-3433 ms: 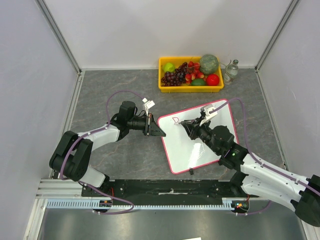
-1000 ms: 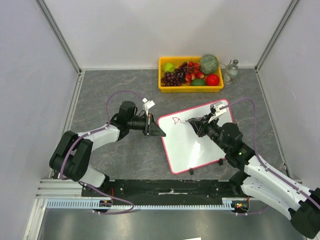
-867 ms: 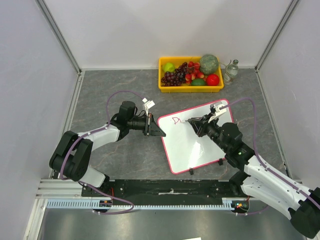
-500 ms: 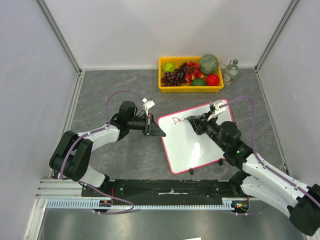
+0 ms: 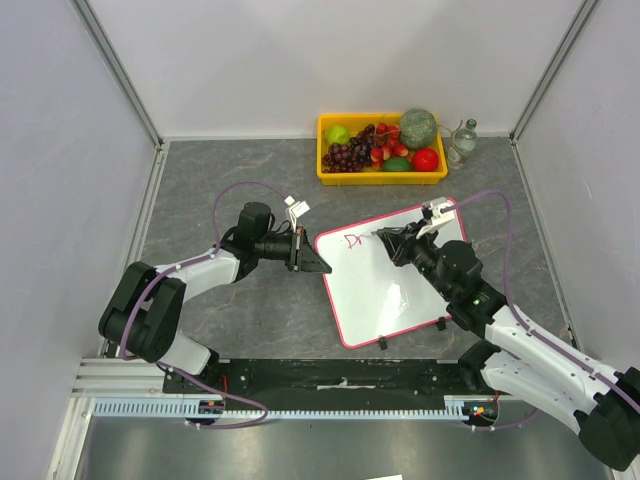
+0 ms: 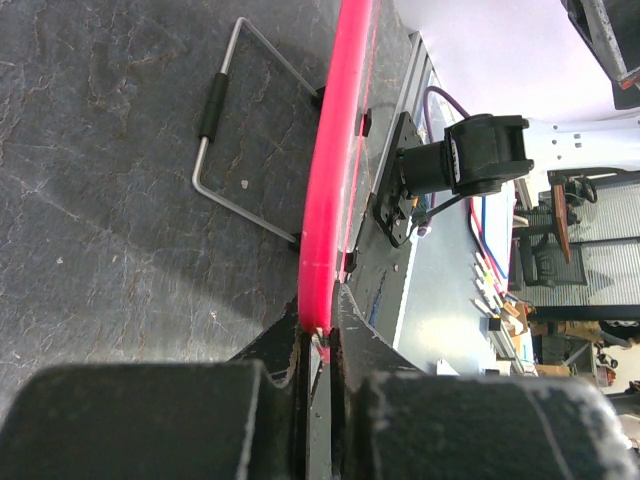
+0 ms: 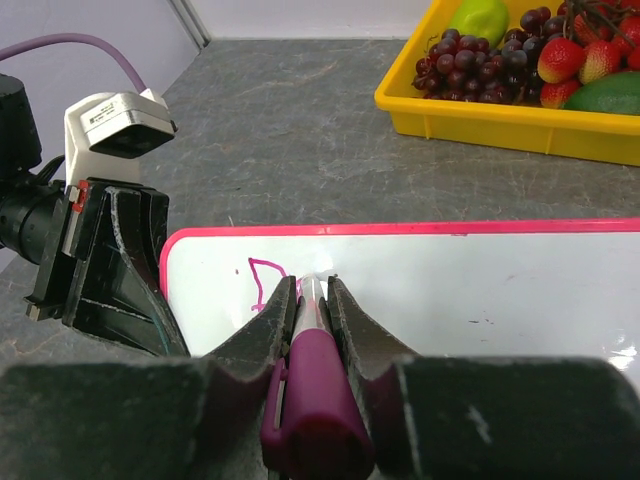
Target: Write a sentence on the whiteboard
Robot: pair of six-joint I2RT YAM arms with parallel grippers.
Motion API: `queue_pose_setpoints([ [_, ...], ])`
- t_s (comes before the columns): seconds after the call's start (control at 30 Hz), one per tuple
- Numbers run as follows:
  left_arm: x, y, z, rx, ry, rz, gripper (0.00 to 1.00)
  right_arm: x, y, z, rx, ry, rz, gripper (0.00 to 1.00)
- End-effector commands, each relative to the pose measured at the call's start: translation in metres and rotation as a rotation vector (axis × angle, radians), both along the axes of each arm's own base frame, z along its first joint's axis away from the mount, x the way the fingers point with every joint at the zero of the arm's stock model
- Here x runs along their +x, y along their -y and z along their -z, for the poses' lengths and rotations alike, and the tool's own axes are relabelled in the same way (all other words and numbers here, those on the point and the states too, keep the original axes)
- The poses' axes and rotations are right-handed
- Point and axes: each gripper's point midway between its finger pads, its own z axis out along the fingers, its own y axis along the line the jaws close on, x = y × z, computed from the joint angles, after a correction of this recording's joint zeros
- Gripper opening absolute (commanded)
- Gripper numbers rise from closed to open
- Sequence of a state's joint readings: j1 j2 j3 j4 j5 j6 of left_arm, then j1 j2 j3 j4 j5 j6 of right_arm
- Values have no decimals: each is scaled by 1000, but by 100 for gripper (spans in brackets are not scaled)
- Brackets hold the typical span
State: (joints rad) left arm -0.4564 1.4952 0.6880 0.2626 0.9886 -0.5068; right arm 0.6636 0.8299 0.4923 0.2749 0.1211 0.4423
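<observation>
I am pinching the pink-red rim of the whiteboard (image 5: 400,290) with my left claw (image 6: 318,338), the two black fingers closed tight on the edge at the board's 9 o'clock side in the top view. The whiteboard is propped up at a tilt above the grey table (image 5: 240,320), turned at a slant, near the middle of the table and just to the 3 o'clock side of that claw. From my left wrist I am looking along the rim edge-on, with a wire stand (image 6: 215,110) fixed to the back of the board toward 11 o'clock of my fingertips. My right claw (image 7: 312,300) is clamping a magenta marker (image 7: 315,400), its fingers pressed on both sides of the barrel and its tip touching the white surface. The sentence (image 7: 265,285) is only beginning: a couple of thin pink letters near the board's 10 o'clock corner, just at 9 o'clock of the marker tip; they look like "Dr". A yellow tray (image 5: 380,179) of fruit is sitting at 12 o'clock of the board, apart from it, with a small clear bottle (image 5: 461,140) just at its 3 o'clock end.
</observation>
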Motion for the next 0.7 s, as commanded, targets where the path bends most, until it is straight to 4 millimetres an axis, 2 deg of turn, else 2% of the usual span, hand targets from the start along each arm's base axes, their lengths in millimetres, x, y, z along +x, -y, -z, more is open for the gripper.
queue_pose_setpoints([
  [0.0,-9,-2,13,29,80,61,2,3,8,-5,-23,7,40,0],
  [0.17,-9,-2,12,29,79,61,2,-2,10,1,-22,3,32,0],
  [0.27,-9,-2,12,29,81,59,2,-4,10,-10,5,22,27,0],
  [0.47,-9,-2,13,30,79,61,2,-8,10,-43,83,64,23,0],
  [0.57,-9,-2,12,29,80,61,2,-5,7,-40,56,53,15,0],
  [0.67,-10,-2,11,28,83,61,2,-4,3,-28,36,30,0,0],
])
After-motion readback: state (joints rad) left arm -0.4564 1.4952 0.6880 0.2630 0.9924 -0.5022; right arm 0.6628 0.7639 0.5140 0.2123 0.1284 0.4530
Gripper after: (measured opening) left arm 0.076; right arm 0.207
